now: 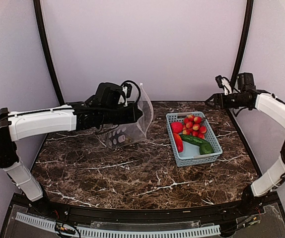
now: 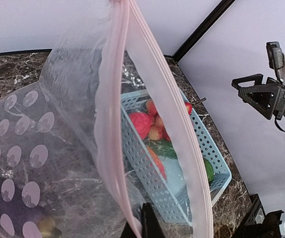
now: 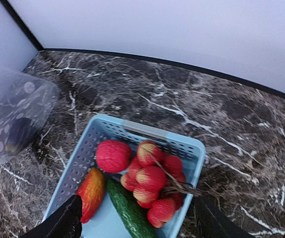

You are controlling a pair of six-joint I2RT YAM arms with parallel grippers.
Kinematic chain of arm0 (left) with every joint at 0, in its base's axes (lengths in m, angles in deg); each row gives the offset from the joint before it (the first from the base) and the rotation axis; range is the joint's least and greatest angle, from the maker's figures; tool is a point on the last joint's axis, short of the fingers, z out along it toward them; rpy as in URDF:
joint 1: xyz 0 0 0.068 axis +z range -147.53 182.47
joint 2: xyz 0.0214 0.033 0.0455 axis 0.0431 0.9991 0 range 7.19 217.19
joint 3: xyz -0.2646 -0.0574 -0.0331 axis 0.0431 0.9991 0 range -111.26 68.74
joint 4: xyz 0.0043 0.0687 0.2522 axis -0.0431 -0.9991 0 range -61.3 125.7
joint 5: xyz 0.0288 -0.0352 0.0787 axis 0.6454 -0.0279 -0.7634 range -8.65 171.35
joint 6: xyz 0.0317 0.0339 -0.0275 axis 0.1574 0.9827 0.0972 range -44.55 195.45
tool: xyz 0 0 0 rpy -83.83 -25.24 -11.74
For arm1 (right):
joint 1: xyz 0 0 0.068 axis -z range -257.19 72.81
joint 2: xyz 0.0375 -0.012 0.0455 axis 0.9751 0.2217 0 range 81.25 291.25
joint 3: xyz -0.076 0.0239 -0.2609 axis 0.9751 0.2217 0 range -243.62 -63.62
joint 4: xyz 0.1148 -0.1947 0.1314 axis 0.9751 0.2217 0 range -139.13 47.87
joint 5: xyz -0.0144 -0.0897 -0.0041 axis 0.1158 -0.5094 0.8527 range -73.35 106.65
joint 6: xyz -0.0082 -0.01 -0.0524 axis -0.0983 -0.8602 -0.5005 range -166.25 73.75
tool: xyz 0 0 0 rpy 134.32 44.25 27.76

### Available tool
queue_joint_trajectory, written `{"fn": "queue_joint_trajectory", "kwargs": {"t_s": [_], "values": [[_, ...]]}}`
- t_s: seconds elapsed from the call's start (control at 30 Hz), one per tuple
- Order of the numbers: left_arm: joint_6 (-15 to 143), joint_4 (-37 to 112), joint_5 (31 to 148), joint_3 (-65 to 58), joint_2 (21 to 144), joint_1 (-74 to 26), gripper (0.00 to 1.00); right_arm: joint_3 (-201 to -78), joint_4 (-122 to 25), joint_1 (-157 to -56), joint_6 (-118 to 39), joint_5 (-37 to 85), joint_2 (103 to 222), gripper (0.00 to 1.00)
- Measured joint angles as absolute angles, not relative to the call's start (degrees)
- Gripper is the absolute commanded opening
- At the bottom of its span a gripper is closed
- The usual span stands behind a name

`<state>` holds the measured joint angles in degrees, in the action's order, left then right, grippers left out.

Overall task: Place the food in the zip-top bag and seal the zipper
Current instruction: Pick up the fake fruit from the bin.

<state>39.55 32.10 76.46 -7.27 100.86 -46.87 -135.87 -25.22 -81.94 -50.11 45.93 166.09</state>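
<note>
My left gripper (image 1: 135, 114) is shut on the mouth edge of the clear spotted zip-top bag (image 1: 130, 126) and holds it up with its bottom resting on the table. Its pale zipper (image 2: 112, 99) gapes open in the left wrist view. A dark purple eggplant (image 3: 18, 135) lies inside the bag. The red berries (image 3: 155, 181), red tomato (image 3: 112, 155), red-orange pepper (image 3: 90, 193) and green cucumber (image 3: 130, 210) lie in the light-blue basket (image 3: 147, 131). A green avocado-like piece (image 1: 206, 148) lies at the basket's near end. My right gripper (image 1: 216, 91) is open and empty, high above the basket.
The basket (image 1: 209, 148) stands right of centre on the dark marble table (image 1: 132, 178). Black frame posts (image 1: 242, 44) and the white back wall stand behind. The table's right edge is close to the basket.
</note>
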Motion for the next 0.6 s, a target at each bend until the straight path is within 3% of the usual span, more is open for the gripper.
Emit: {"fn": "queue_joint_trajectory", "kwargs": {"t_s": [0.17, 0.4, 0.6], "values": [[40.95, 31.55, 77.58, -7.55, 100.86, -46.87, 0.01, -135.45, -24.68, -73.86, -50.04, 47.24, 169.24, 0.72], [42.37, 29.92, 78.47, -8.75, 100.88, -46.87, 0.01, -135.45, -23.13, -71.39, -50.43, 50.02, 177.17, 0.73], [42.72, 29.22, 78.91, -8.8, 100.88, -46.87, 0.01, -135.65, -22.3, -71.39, -50.24, 53.69, 180.8, 0.64]]}}
